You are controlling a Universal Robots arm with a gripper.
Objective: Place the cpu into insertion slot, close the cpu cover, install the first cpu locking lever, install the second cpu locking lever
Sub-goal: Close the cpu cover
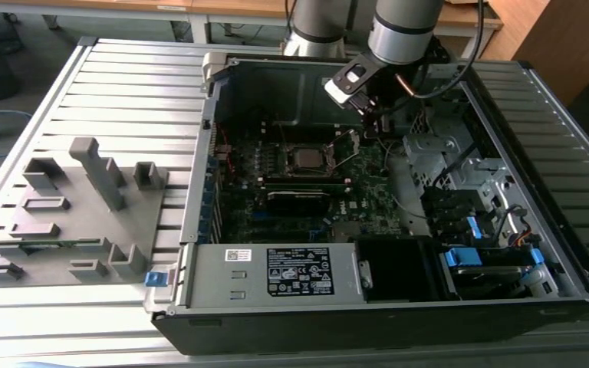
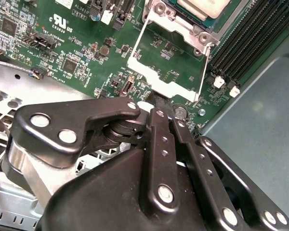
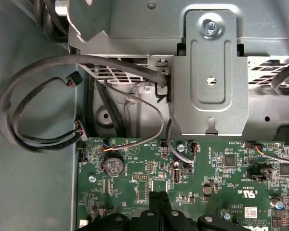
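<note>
One cpu (image 2: pixel 202 6) sits in the one insertion slot (image 2: pixel 176 24), its pale metal top showing. One cpu cover (image 2: pixel 156 83) is swung open off the slot, with two wire levers (image 2: pixel 203 72) running along its sides. The single arm (image 1: pixel 402 31) leans down into the open computer case (image 1: pixel 264 84). Its end effector (image 2: pixel 160 105), fingers drawn narrow together, is at the cover's free edge, near the slot.
</note>
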